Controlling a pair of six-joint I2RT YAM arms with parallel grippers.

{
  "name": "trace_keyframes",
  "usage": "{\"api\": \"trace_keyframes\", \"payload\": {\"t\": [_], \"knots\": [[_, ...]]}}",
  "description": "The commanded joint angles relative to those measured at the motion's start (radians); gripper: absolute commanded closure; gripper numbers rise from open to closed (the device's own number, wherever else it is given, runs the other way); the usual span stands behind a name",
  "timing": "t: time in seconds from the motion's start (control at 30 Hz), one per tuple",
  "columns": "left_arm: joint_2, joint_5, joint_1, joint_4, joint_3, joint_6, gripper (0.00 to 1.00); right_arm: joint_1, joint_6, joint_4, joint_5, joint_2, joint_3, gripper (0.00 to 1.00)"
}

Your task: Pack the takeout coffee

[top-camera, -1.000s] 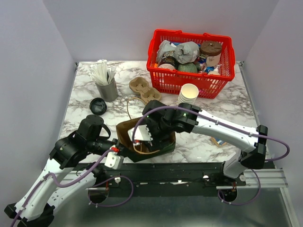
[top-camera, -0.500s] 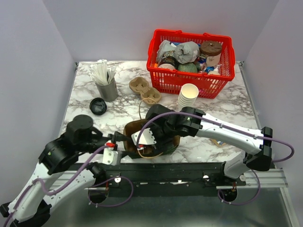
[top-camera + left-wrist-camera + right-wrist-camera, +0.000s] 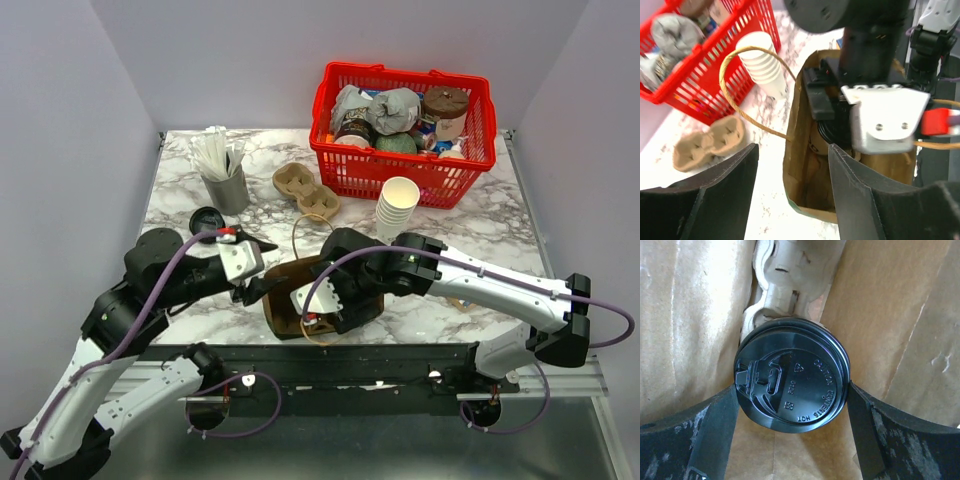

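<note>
Left claw (image 3: pixel 792 146) has just let go of the brown paper bag (image 3: pixel 797 175) and now sits spread beside it. Right claw (image 3: pixel 792 389) straddles the black-lidded coffee cup (image 3: pixel 790 377) inside, grip unclear; packing looks nearly done.

Your right hand (image 3: pixel 792 412) is down inside the bag (image 3: pixel 685 315). Fingers (image 3: pixel 715 432) meet both sides of the cup (image 3: pixel 790 385), seen lid-on, black, embossed lettering up. Pale carrier (image 3: pixel 785 275) lies just beyond, touching it.
</note>
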Motion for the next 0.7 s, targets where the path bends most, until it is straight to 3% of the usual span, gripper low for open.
{"api": "trace_keyframes", "payload": {"t": [0.0, 0.3, 0.4, 0.5, 0.67], "knots": [[0.073, -0.025, 0.007, -0.017, 0.017, -0.044, 0.34, 0.004, -0.023, 0.003, 0.028, -0.04, -0.016, 0.46], [0.208, -0.007, 0.02, -0.14, 0.062, -0.026, 0.4, 0.004, -0.027, 0.02, 0.031, -0.046, -0.013, 0.46], [0.219, 0.054, 0.02, -0.145, 0.042, 0.0, 0.48, 0.004, -0.029, 0.013, 0.03, -0.052, -0.016, 0.46], [0.254, 0.12, 0.02, -0.178, 0.027, 0.041, 0.6, 0.003, -0.023, 0.008, 0.027, -0.059, -0.022, 0.46], [0.295, 0.204, 0.02, -0.195, 0.053, 0.088, 0.96, 0.004, -0.024, 0.012, 0.028, -0.079, -0.043, 0.46]]}}
